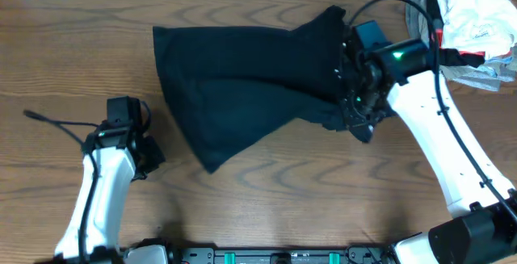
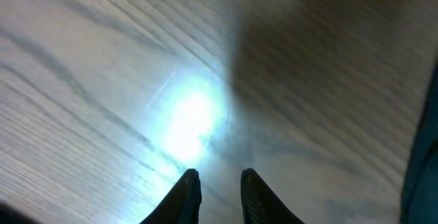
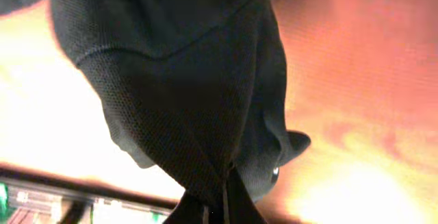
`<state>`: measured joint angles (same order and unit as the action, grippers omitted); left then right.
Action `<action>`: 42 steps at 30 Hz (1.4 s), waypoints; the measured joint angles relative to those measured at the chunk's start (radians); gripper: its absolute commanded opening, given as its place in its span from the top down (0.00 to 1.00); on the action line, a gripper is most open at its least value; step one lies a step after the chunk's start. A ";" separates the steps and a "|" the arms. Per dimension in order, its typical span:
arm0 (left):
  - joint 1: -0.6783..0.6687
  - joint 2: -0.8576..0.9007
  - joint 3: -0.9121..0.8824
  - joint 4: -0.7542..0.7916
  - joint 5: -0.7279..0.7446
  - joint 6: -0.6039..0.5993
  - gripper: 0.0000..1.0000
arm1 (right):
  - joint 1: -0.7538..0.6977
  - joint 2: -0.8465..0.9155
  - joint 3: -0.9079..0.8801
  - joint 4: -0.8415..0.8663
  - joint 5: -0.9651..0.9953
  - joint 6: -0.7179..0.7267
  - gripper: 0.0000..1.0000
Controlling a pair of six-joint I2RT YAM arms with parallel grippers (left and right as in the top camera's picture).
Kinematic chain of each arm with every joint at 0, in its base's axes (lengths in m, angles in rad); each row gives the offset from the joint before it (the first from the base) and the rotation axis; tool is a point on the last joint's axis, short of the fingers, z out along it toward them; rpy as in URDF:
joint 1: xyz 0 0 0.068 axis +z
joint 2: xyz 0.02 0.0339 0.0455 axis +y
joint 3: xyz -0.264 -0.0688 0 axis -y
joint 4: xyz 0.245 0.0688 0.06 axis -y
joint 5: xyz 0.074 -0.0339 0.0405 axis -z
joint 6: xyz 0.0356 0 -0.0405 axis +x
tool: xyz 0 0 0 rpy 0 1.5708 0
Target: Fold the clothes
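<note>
The clothes, a black T-shirt [image 1: 242,78], lie crumpled across the middle of the table, bunched up at the right end. My right gripper [image 1: 352,102] is at that right end. In the right wrist view this gripper [image 3: 222,200] is shut on a fold of the shirt's black fabric [image 3: 185,80], which hangs up and away from the fingertips. My left gripper [image 1: 151,156] sits left of the shirt, apart from it. In the left wrist view it [image 2: 219,183] stands slightly open over bare wood, with nothing between its fingers [image 2: 188,193].
A heap of white, grey and red garments [image 1: 468,18] sits at the back right corner. The wooden table [image 1: 266,183] shows bare grain in front of the shirt and to its left. A dark edge [image 2: 426,155] borders the left wrist view on the right.
</note>
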<state>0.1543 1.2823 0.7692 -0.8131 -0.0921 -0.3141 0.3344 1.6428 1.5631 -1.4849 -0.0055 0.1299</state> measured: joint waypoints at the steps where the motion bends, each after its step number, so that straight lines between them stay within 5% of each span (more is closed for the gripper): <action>1: 0.000 -0.021 0.000 -0.002 0.010 0.000 0.76 | -0.004 0.000 0.000 -0.023 -0.003 0.000 0.97; 7: 0.001 -0.088 0.001 0.011 0.105 0.000 0.76 | -0.005 0.000 0.000 -0.028 -0.014 0.002 0.95; 16: -0.074 -0.032 0.001 0.020 0.319 0.022 0.38 | -0.005 0.000 0.000 0.017 -0.023 0.002 0.93; 42: -0.428 0.302 0.007 0.227 0.406 -0.056 0.34 | -0.005 0.000 0.000 0.053 -0.024 -0.002 0.89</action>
<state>-0.2733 1.5841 0.7761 -0.5861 0.3141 -0.3706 0.3294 1.6424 1.5631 -1.4319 -0.0299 0.1284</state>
